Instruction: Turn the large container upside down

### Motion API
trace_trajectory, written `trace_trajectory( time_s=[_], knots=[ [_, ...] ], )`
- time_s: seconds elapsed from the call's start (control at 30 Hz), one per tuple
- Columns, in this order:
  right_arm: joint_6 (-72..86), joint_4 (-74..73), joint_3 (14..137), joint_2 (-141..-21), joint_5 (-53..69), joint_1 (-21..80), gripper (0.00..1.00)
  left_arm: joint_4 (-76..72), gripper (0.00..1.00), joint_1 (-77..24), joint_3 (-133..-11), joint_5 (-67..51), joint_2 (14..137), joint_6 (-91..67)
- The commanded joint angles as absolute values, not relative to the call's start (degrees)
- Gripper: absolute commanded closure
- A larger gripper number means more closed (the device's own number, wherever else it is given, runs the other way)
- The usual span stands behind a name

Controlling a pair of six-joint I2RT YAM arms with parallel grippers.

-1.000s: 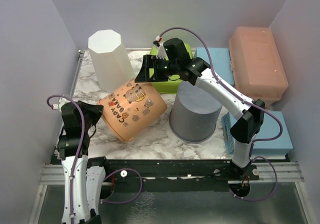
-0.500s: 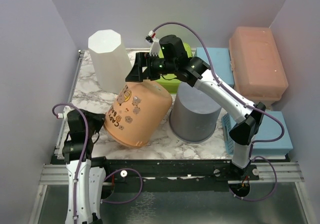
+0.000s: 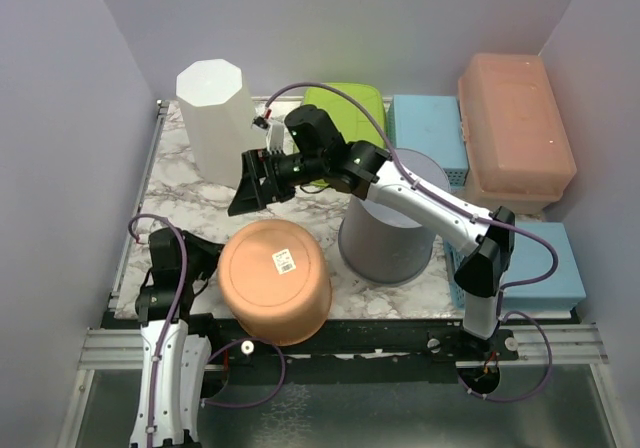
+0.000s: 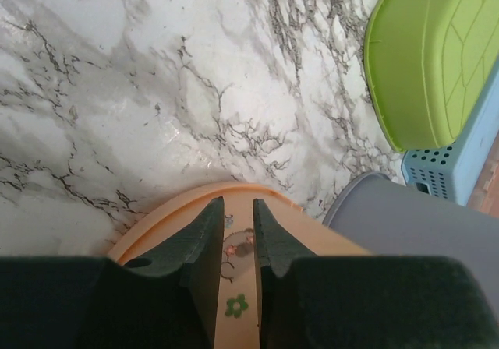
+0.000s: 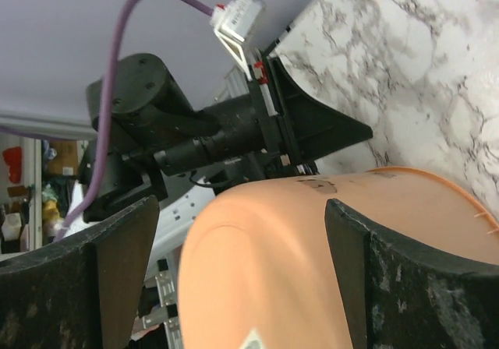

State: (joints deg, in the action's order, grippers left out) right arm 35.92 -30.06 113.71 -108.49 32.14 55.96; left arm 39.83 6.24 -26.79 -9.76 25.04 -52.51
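**Item:** orange capybara container [image 3: 275, 280], base up at the near-left of the marble table [image 3: 190, 203], beside the grey bin [image 3: 385, 233].
**Left gripper** [image 4: 238, 209]: nearly closed, nothing held, its tips against the container wall.
**Right gripper** [image 3: 248, 186]: spread wide, nothing held, hovering just behind.
**Handling:** the rim should be seated flat before the left gripper draws back.
**Change:** half a second earlier the container was tilted; it is now inverted.
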Motion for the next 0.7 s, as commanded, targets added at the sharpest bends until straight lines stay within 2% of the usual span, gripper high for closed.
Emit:
trace_trajectory(
  time_s=[0.0, 0.2, 0.3, 0.47, 0.67],
  knots=[
    [34.03, -31.54, 109.55, -108.05, 29.92, 57.29, 0.1, 37.98, 0.76, 6.14, -25.97, -10.48, 24.11, -54.4],
    [23.19, -36.39, 111.13, -103.81, 21.25, 57.3, 0.08, 37.69, 0.65, 6.13, -29.83, -9.84, 30.43, -52.75],
    [13.79, -36.1, 108.22, -98.91, 16.34, 57.85, 0.02, 37.69, 0.52, 6.15, -32.0, -8.38, 33.14, -50.95],
    [-0.75, -28.03, 94.68, -87.66, 10.42, 59.84, 0.0, 37.68, 0.42, 6.15, -35.51, -5.63, 36.19, -48.7],
    [-15.43, -15.2, 76.59, -74.28, 17.57, 63.22, 0.0, 37.92, 0.24, 6.14, -38.78, -3.13, 40.16, -46.86]
  ],
)
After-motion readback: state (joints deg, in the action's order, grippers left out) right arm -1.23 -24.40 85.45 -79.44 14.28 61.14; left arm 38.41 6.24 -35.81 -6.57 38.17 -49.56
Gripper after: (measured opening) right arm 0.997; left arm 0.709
